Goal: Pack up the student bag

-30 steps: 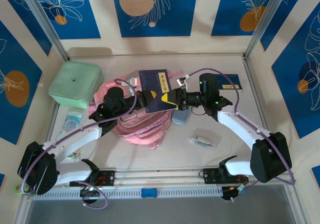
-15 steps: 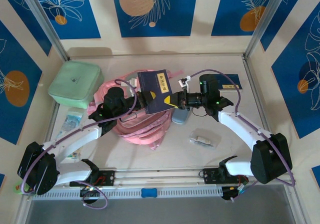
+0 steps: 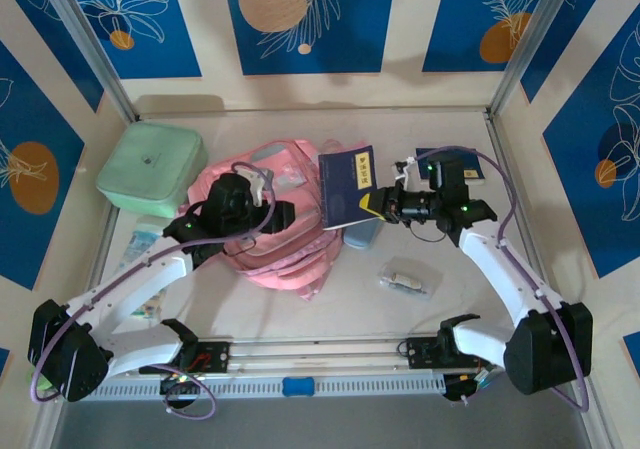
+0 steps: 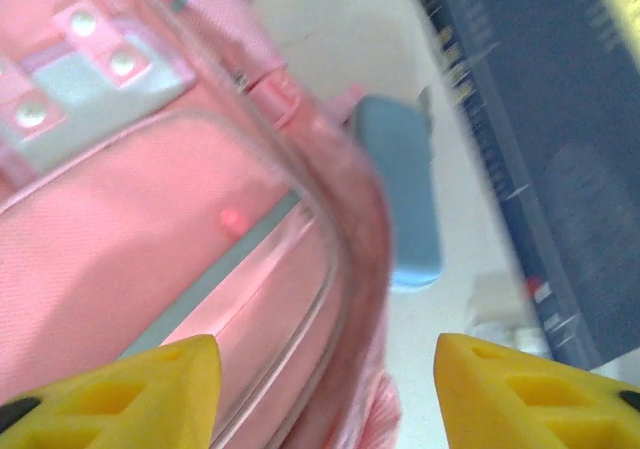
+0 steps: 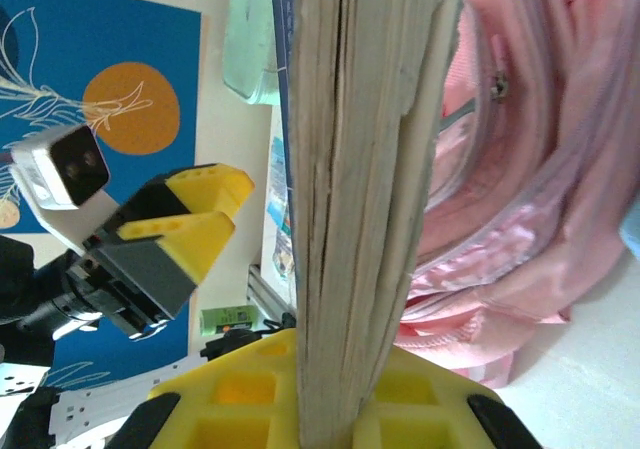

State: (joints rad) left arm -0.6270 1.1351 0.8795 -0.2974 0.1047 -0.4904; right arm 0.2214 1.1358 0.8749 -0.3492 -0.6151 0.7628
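Left gripper (image 4: pixel 325 369), jaws spread, hovers over the bag (image 3: pixel 275 244); right of the bag, right gripper (image 3: pixel 380 205) pinches the book (image 3: pixel 348 184). Likely best: hold the bag's mouth wide, slide book in edge-first.

Two slim arms, left arm (image 3: pixel 130 284) and right arm (image 3: pixel 500 259), long links shelled in glossy white, joints and wrists in matt black. Bulky rounded black shoulder housing (image 3: pixel 545 347) at the low end of each. Thin purple cable (image 3: pixel 503 204) looped loosely along each arm from base to wrist. Small green lights (image 3: pixel 432 169) on the black wrist housings. Fingers (image 4: pixel 130 389) in bright yellow plastic, blocky, with rectangular recesses and black patches at the outer corners. In the right wrist view, yellow tips on a grey-black body, and beside it a small white camera block (image 5: pixel 60 174) with two dark round lenses.
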